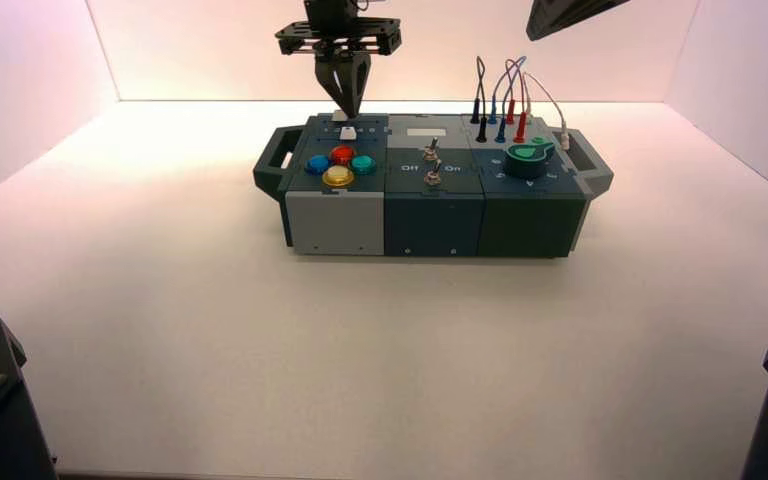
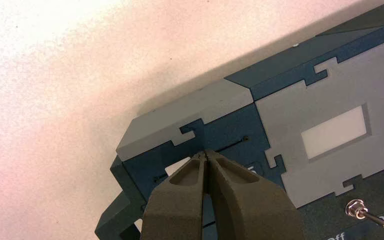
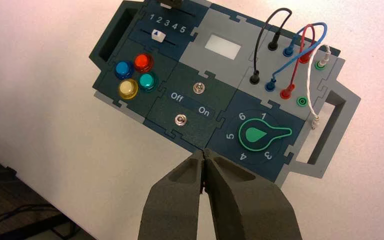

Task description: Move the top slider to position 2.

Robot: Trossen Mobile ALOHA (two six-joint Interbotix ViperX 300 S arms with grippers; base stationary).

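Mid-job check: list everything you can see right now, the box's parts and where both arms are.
Dark blue-grey box with handles: 1, mid-table.
Tiny flat white top slider knob: 1, box's far left corner, at the left pincer's tips.
Blockier white slider knob: 1, just below the printed row 1 to 5.
Printed digit 2: 1, white, second in that row.
Round buttons: 4; blue, red, yellow, teal; near left.
Metal toggle switches: 2, middle, by Off/On lettering.
White window: 1, far middle.
Green pointer knob: 1, near right.
Plugged wires: black, blue, red, white; far right.
White table: 1.
Left pincer: shut, on the top slider.
Right pincer: shut, hovering above the box.
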